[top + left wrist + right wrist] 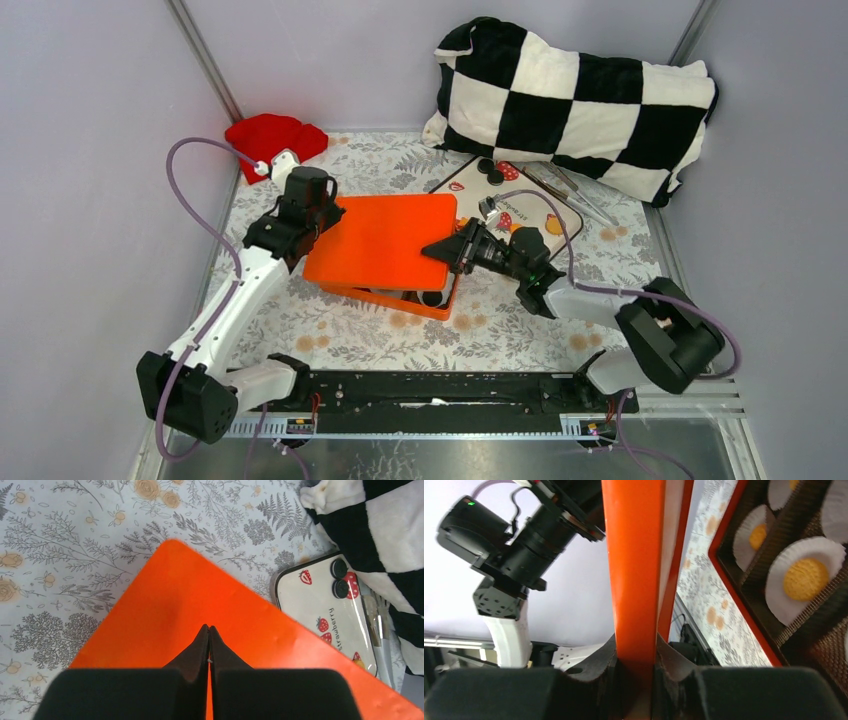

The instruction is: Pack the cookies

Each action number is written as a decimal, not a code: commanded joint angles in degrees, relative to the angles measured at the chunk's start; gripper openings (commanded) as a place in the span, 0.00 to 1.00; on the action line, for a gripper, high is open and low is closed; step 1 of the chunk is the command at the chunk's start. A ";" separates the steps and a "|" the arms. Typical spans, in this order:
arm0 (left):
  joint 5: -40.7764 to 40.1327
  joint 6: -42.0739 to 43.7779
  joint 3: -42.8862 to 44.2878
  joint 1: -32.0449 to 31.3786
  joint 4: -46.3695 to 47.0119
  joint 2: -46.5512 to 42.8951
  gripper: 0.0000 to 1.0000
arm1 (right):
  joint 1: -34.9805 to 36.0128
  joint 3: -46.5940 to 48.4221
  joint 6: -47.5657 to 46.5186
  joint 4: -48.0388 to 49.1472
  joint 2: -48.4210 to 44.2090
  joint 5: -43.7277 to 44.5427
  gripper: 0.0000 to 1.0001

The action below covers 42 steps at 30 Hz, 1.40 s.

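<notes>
Currently the golden cookies [806, 578] sit in white cups [779, 600] inside the orange box [400, 298] at the middle of the counter [380, 335]. They lie below and to one side of the right jaws. Those jaws pinch the right edge of the orange lid [385, 240], which hangs over the box and leaves only the box's near edge showing. The left jaws are pressed together over the lid's left corner; whether they touch it I cannot tell. Two black cookies [485, 165] lie on the strawberry tray [310, 600] toward the far right corner, well apart from both jaws, just beside a chequered pillow [575, 100]. A red cloth [275, 135] lies in the far left corner.
</notes>
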 commanded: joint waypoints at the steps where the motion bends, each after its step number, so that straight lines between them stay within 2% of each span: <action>1: -1.36 1.21 -1.16 0.13 -0.93 -0.67 0.00 | -0.11 0.22 6.57 27.53 4.89 -0.79 0.00; 6: -0.21 1.24 -3.70 0.14 0.58 -0.37 0.00 | -0.11 -1.72 7.55 30.05 10.78 0.34 0.00; 17: 0.38 1.36 -6.53 0.16 2.06 1.25 0.00 | -0.42 -5.58 6.37 30.67 16.94 1.47 0.00; 22: 0.70 1.57 -7.13 0.16 2.72 1.68 0.00 | -1.26 -7.78 6.94 36.38 20.66 3.61 0.00; 30: 1.57 1.63 -7.29 0.12 3.02 1.21 0.00 | -1.61 -3.51 10.14 43.69 27.25 5.22 0.00; 35: 2.09 1.66 -7.42 0.16 3.05 0.80 0.00 | -1.69 -3.78 11.27 43.86 28.65 7.18 0.00; 42: 3.82 1.40 -8.52 0.12 3.23 0.95 0.00 | -1.84 -11.60 11.08 44.59 26.92 10.49 0.00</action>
